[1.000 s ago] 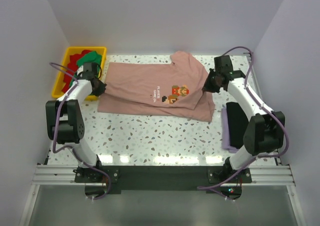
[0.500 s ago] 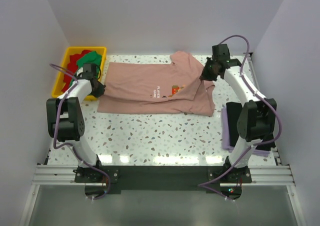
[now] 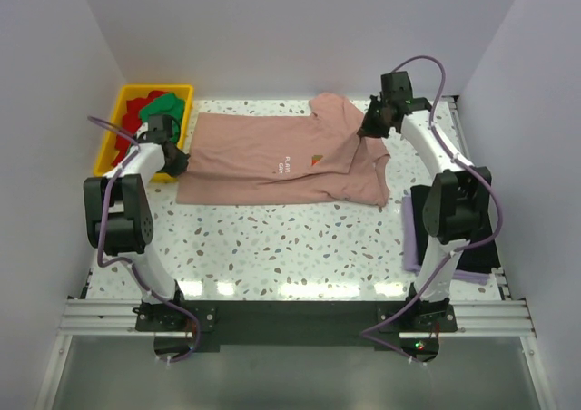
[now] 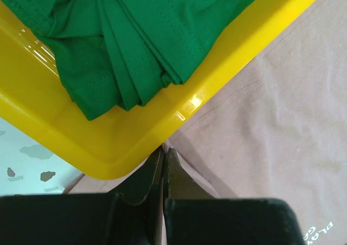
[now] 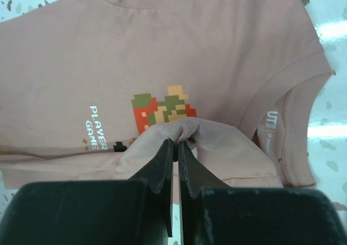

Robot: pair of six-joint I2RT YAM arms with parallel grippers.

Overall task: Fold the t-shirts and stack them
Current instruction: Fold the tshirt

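Pink t-shirt [image 3: 272, 161] spread mid-table. Right gripper [image 5: 176, 142] clamped on its bunched cloth, left gripper [image 4: 163, 154] clamped on hem beside yellow bin [image 4: 184, 109]. We move the right side over, left held nearly still, so fold lands straight.

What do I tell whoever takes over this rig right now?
Left jaws: shut on the pink shirt at its left edge, beside the bin.
Right jaws: shut on a pinch of its right side, raised over the chest print.
Things: pink shirt lies on the table, partly folded. The green shirt and red shirt are in the bin. The black shirt lies on the lavender shirt at the right edge.
Done: black and lavender look folded and stacked.
Left: finish folding pink, stack it, then green and red.
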